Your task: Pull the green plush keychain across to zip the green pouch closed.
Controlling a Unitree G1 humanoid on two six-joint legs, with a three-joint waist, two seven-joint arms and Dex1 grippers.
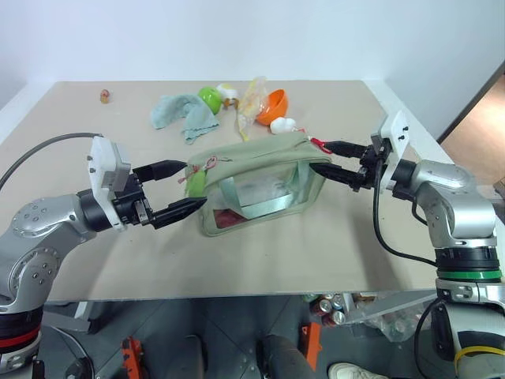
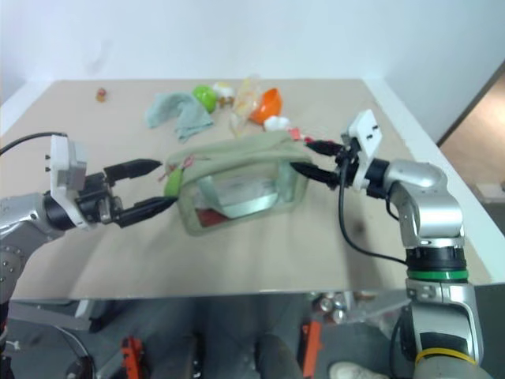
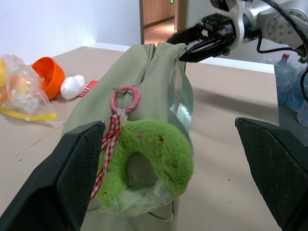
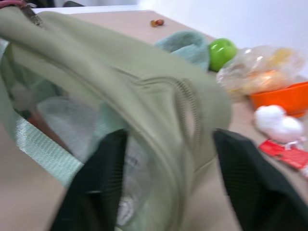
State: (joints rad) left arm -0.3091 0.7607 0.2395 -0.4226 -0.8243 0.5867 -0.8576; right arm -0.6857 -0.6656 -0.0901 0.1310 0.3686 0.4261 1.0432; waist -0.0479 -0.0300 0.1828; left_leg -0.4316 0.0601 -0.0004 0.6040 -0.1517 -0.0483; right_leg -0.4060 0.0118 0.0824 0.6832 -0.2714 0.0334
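I see the green pouch (image 1: 256, 181) lying mid-worktop (image 1: 95, 260), with the green plush keychain (image 3: 144, 168) hanging off its end at nine o'clock on a pink ring. My left gripper (image 1: 185, 189) sits level at that end, jaws spread wide on either side of the keychain without touching it. My right gripper (image 1: 325, 158) is at the pouch's three o'clock end, jaws partly apart and straddling the fabric corner; whether they pinch it I cannot tell.

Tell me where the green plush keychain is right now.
The green plush keychain hangs at the green pouch's left end, between the open fingers of the left gripper.
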